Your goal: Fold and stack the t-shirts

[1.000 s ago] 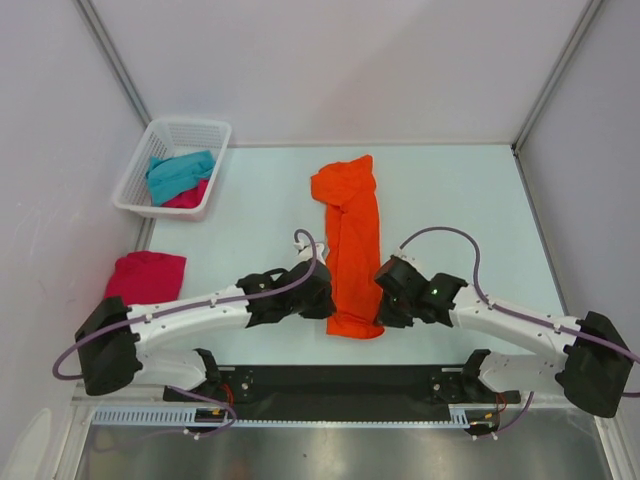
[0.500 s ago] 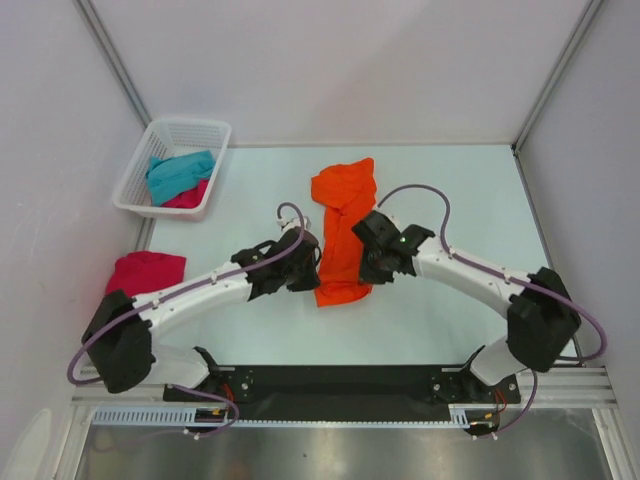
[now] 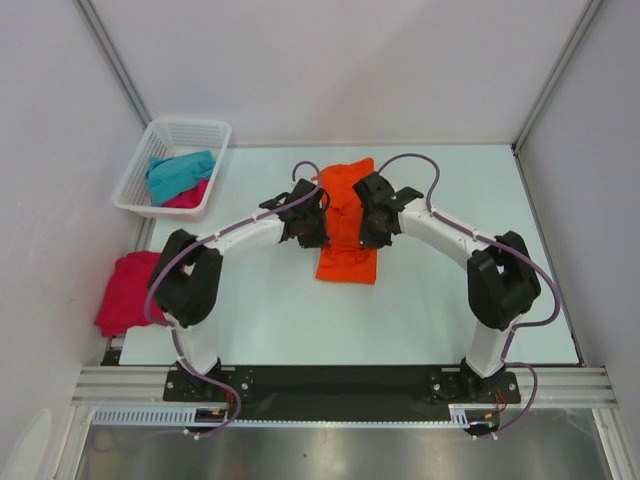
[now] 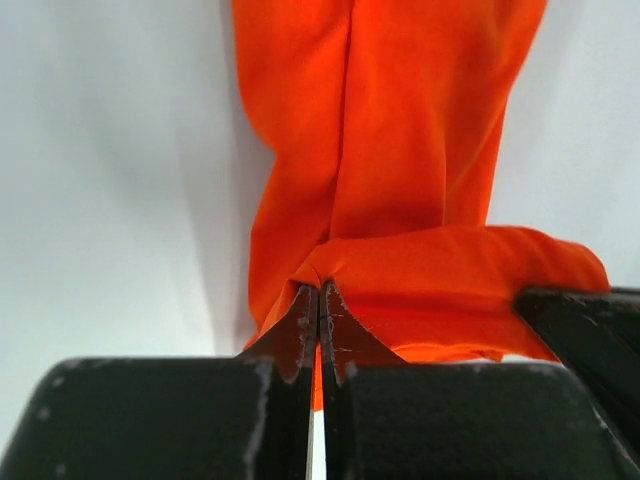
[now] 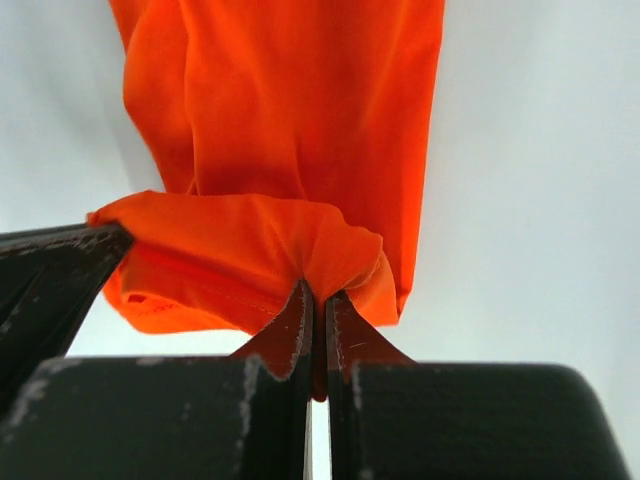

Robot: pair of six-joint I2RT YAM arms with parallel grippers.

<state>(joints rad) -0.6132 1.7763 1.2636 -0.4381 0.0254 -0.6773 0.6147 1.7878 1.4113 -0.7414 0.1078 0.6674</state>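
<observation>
The orange t-shirt (image 3: 346, 250) lies as a long narrow strip in the middle of the table, its near end lifted and carried back over itself. My left gripper (image 3: 313, 232) is shut on the shirt's left corner (image 4: 330, 275). My right gripper (image 3: 372, 232) is shut on the right corner (image 5: 330, 260). The held hem hangs between the two grippers above the rest of the shirt (image 4: 400, 120). A teal t-shirt (image 3: 178, 172) and a pink t-shirt (image 3: 188, 197) lie in the white basket. A second pink t-shirt (image 3: 130, 290) lies at the table's left edge.
The white lattice basket (image 3: 190, 128) stands at the far left corner. Grey walls close in the table on three sides. Both arms arch inward from the near edge, with cables looping above the wrists.
Both grippers have moved away from the near edge toward the back, carrying the orange shirt's near end over itself. The strip now looks much shorter.
</observation>
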